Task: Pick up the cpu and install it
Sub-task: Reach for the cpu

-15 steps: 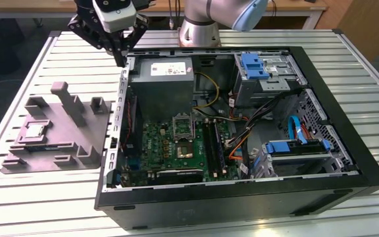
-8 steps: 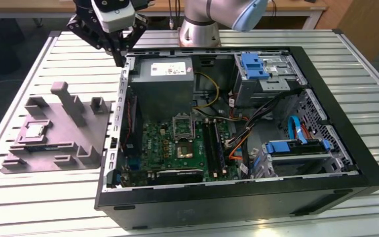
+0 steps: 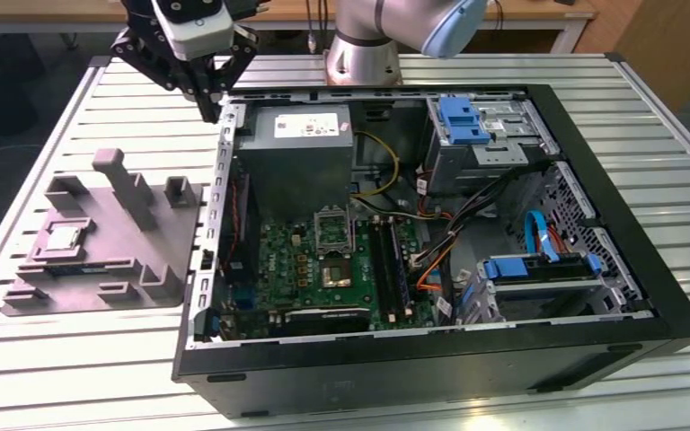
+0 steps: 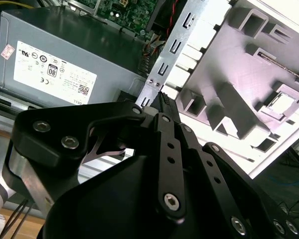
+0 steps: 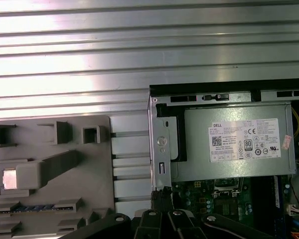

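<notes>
Gripper (image 4: 162,98): jaws together, holding nothing. In the exterior view it hangs at the case's (image 3: 441,368) 11 o'clock corner, tips just over the side wall, beside the PSU (image 3: 303,153).

cpu (image 3: 61,238) not picked yet. It lies flat in a pocket at the fixture's (image 3: 159,247) 9 o'clock, well apart from the gripper and roughly 7 o'clock from it.

Step in hand, my read: the reach to the cpu. To do it well:
- part the jaws before descent
- come straight down, square to the chip's edges
- grip edges only and keep it level
- centre carefully, since the pocket walls look close around it and leave the fingers little room

Around, big to small:
- table (image 3: 82,377): slatted, carries everything.
- case: at 3 o'clock of the fixture. Touching or just beside, cannot tell.
- fixture: tall peg (image 3: 123,180) stands about on the direct line from gripper to cpu, with a shorter post (image 3: 177,190) near it. Likely snag, so better to pass above than between.
- board (image 3: 285,260): socket (image 3: 333,229) near the case's centre looks empty.
- cables (image 3: 489,211): at the socket's 3 o'clock, apart from it.
</notes>
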Motion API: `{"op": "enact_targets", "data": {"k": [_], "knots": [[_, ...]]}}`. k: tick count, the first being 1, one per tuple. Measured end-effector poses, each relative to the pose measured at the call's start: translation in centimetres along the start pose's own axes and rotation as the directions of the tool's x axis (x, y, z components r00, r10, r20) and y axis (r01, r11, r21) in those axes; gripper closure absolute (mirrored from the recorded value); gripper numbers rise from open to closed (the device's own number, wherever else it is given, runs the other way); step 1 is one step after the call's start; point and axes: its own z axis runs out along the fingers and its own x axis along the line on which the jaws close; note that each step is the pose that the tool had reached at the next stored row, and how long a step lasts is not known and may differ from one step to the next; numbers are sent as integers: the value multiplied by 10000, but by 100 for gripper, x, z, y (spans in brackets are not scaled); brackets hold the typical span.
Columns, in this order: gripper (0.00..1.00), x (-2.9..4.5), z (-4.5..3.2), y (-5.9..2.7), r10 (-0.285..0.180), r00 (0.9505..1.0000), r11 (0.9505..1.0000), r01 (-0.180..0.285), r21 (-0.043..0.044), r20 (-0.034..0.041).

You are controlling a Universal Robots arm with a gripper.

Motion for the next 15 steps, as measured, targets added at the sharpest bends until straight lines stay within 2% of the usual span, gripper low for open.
{"op": "enact_targets", "data": {"k": [5,7,15], "knots": [[89,7,0,-1,0,10000,10000,0,0,0],[89,149,10,-12,0,10000,10000,0,0,0],[89,176,10,-14,0,10000,10000,0,1,-1]]}}
